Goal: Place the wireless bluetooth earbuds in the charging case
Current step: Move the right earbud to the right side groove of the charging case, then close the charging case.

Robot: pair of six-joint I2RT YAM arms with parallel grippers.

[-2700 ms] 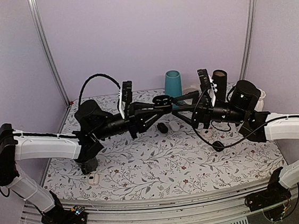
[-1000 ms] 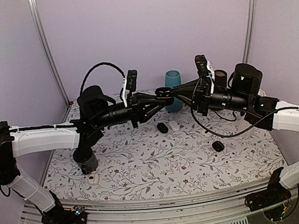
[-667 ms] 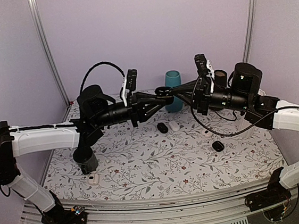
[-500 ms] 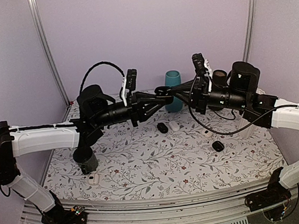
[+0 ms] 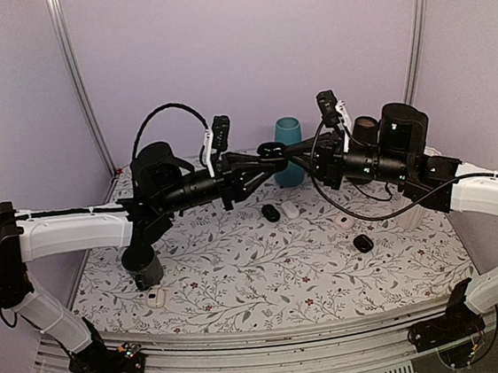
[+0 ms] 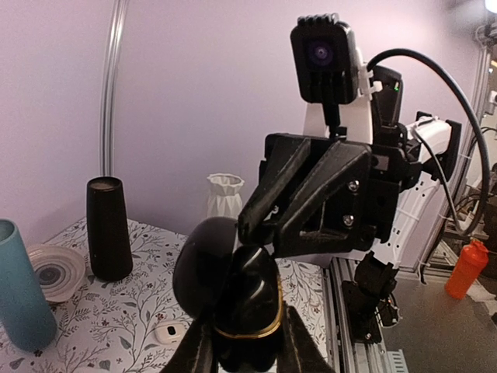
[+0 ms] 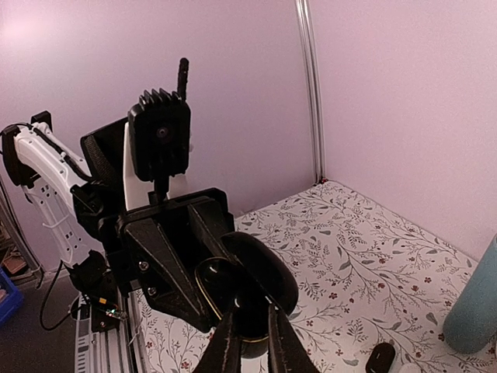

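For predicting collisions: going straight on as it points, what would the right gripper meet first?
Probably the open charging case held by the left gripper; the right gripper's tips sit at it.

l gripper (image 6: 247, 351) clamps open charging case (image 6: 250, 305), r gripper (image 6: 252, 229) closed, tips just above it

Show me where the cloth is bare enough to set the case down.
Widest bare patch: the near-centre of the table, between the dark cup at left and the lone black pod at right. Crowded: farther back, where a second black pod, two white pods, the teal cup and the black cylinder cluster.
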